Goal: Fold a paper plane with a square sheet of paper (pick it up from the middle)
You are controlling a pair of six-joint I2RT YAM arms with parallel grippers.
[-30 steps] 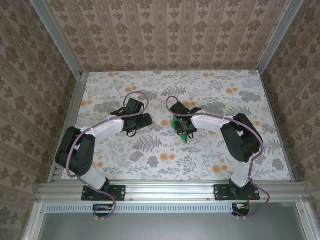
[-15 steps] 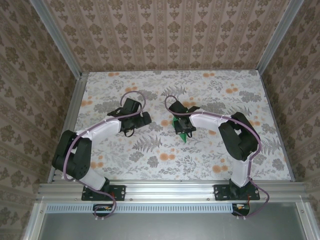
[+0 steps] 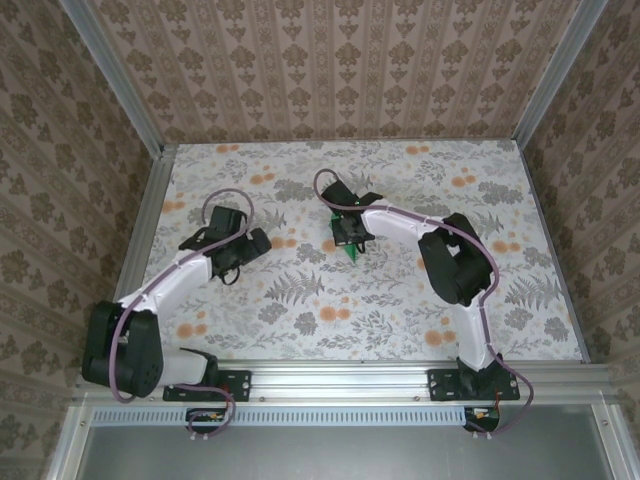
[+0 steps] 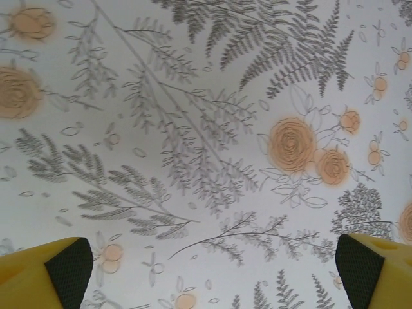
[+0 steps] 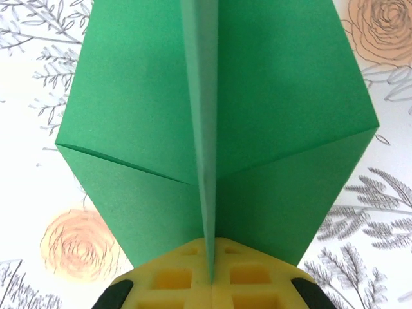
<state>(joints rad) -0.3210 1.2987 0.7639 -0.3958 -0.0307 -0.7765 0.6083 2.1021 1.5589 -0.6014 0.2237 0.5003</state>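
**A:** Where is the paper plane [image 5: 212, 129]?

**B:** Around the middle of the bench [image 3: 400, 310], tucked under the right wrist. From above, just a green tip pokes out toward the near side.

**A:** How is it held?

**B:** The right fingers [image 5: 187, 283] are closed tight on the centre crease. The fold runs straight into the seam between them, and the two green flaps spread out to either side. I'd say pinching the spine keeps the layers stacked so the fold can't spring apart.

**A:** Is it lifted or lying flat?

**B:** I can't tell; the arm hides its underside.

**A:** And the other arm?

**B:** The left fingers [image 4: 64, 267] are spread wide with nothing between them. They hang over bare flowered cloth, well to the left of the paper. That probably leaves room for the right arm to work alone.
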